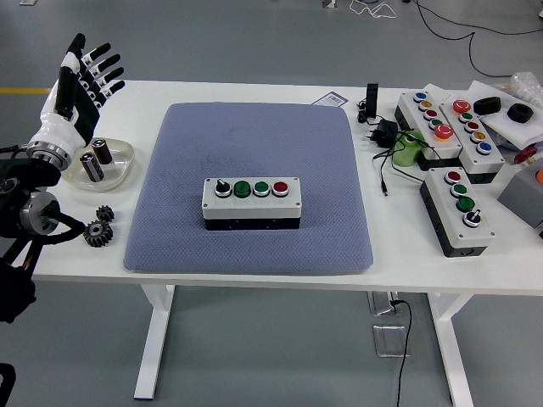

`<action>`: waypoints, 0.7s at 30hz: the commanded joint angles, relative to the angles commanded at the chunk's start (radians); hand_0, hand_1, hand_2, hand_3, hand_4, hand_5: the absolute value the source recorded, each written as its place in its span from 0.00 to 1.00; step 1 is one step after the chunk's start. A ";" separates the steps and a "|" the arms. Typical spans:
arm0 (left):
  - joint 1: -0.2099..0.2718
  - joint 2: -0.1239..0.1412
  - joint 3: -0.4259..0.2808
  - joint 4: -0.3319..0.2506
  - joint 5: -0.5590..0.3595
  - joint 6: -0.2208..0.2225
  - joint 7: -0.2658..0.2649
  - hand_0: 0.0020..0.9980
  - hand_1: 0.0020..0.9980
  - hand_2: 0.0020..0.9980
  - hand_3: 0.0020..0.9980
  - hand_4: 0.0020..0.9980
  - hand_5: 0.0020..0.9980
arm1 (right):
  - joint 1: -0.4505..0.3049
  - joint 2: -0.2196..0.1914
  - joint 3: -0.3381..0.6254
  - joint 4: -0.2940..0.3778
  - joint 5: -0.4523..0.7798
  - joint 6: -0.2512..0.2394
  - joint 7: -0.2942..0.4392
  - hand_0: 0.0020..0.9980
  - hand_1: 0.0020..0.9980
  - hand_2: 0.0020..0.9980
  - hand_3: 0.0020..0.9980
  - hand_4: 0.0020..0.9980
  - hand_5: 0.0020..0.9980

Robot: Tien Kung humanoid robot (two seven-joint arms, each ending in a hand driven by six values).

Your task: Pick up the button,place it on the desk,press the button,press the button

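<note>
A grey button box (251,202) with a black selector knob, two green buttons and a red button lies in the middle of the blue-grey mat (251,136). My left hand (78,85) is raised at the table's far left, well away from the box, fingers spread and holding nothing. The right arm does not appear in the head view.
A clear dish (123,161) with two small cylinders sits below my left hand, and two black gears (99,227) lie nearer the front edge. Several more button boxes (456,208), a charger with cable (382,134) and other parts crowd the right side.
</note>
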 joint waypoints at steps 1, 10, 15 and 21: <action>0.000 -0.001 0.000 0.000 -0.001 -0.001 0.001 0.84 0.86 0.86 0.86 0.76 1.00 | 0.000 0.000 0.001 0.000 -0.001 0.000 0.000 0.66 0.58 0.63 0.65 0.29 0.30; 0.000 0.001 0.002 -0.003 0.001 0.004 0.003 0.84 0.86 0.86 0.87 0.75 1.00 | 0.001 0.000 0.000 0.000 0.001 0.000 0.000 0.66 0.58 0.63 0.65 0.29 0.30; 0.004 0.001 0.002 -0.002 0.004 0.002 0.007 0.84 0.86 0.86 0.87 0.75 1.00 | 0.001 0.000 0.001 0.000 -0.001 0.000 0.001 0.66 0.58 0.63 0.65 0.28 0.30; 0.009 0.000 0.001 -0.002 -0.004 0.012 0.005 0.83 0.86 0.86 0.93 0.75 1.00 | 0.000 -0.001 0.000 0.000 -0.001 0.000 0.001 0.66 0.58 0.63 0.65 0.28 0.30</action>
